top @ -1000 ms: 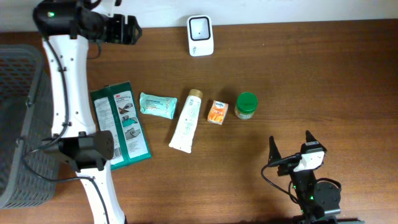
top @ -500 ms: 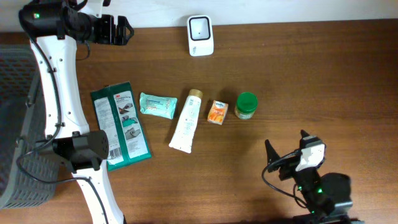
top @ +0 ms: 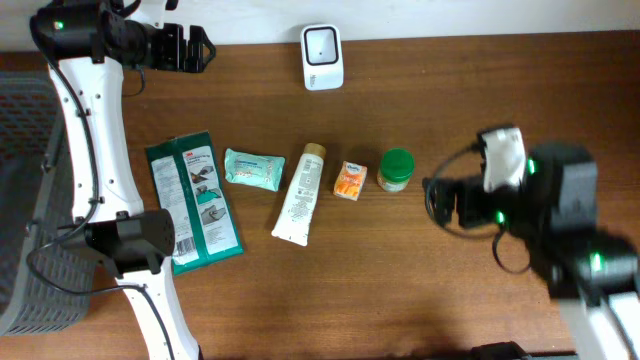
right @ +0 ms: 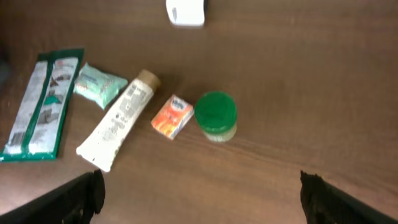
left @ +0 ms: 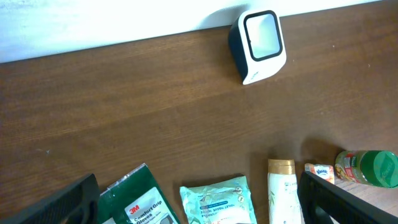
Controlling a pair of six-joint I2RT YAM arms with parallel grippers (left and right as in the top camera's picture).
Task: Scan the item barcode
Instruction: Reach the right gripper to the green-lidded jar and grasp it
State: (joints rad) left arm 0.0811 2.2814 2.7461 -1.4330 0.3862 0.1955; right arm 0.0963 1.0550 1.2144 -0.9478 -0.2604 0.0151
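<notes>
While both arms hang over the desk (top: 520, 90) with nothing in their jaws, the white barcode scanner (top: 322, 57) stands at the far edge, its window facing up. The left gripper (top: 205, 48) sits near the far left corner, fingers spread wide and empty. The right gripper (top: 435, 203), just as wide open, is toward the right edge, high above the table and short of the green-lidded jar (top: 396, 169). The items lie in a row across the middle: from the left, a green glove pack (top: 193, 201), a teal wipes packet (top: 254, 169), a white tube (top: 301, 194), a small orange box (top: 350, 180), then the jar. A grey basket (top: 30, 200) stands at the left edge
</notes>
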